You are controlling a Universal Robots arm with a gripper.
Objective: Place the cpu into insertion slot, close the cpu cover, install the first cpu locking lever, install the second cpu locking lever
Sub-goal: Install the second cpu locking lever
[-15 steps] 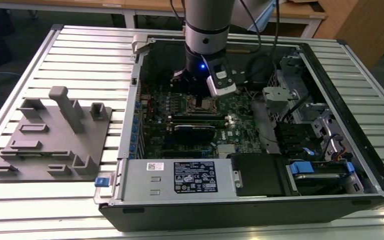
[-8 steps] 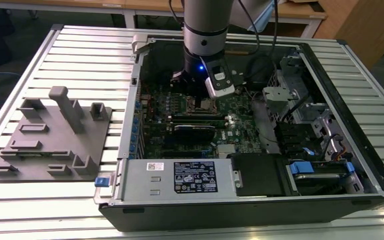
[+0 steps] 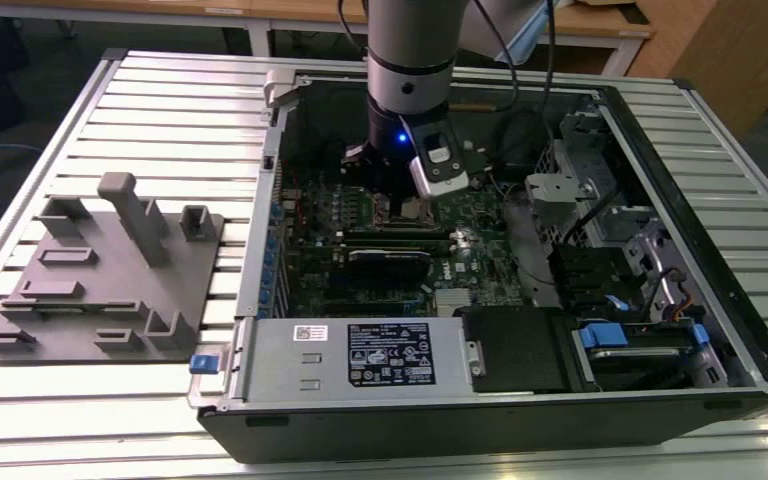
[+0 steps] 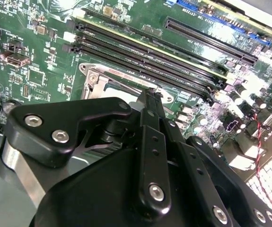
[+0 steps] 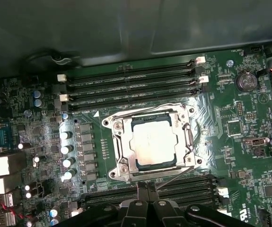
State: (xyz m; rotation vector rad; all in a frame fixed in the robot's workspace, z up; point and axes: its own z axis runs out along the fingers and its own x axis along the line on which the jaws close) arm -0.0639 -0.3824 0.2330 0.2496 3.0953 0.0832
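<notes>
In the exterior view, the arm reaches down into an open computer case (image 3: 704, 330) lying on a slatted metal table (image 3: 157, 110), with the gripper (image 3: 402, 205) low over the green motherboard (image 3: 357, 270) at the insertion slot. A grey fixture plate (image 3: 97, 290) with upright blocks sits on the table toward the exterior view's left, close beside the case, and a power supply box (image 3: 357, 355) occupies the case's near edge. The first wrist view gives the detail that the exterior view hides behind the arm: the cpu (image 5: 153, 144), its dull silver top facing up, lies seated in the insertion slot (image 5: 151, 142), and the cpu cover (image 5: 121, 151) lies closed flat around it, framing the chip through its window. A thin locking lever (image 5: 173, 177) runs at a slant from the socket's corner toward the gripper (image 5: 147, 201). Rows of black memory slots (image 5: 131, 85) lie along both sides of the socket. In the second wrist view, the gripper (image 4: 147, 97) body blocks most of the socket; its fingers (image 4: 150, 113) stand pressed together at the socket rim (image 4: 98, 78), and whether they pinch the lever cannot be told.
</notes>
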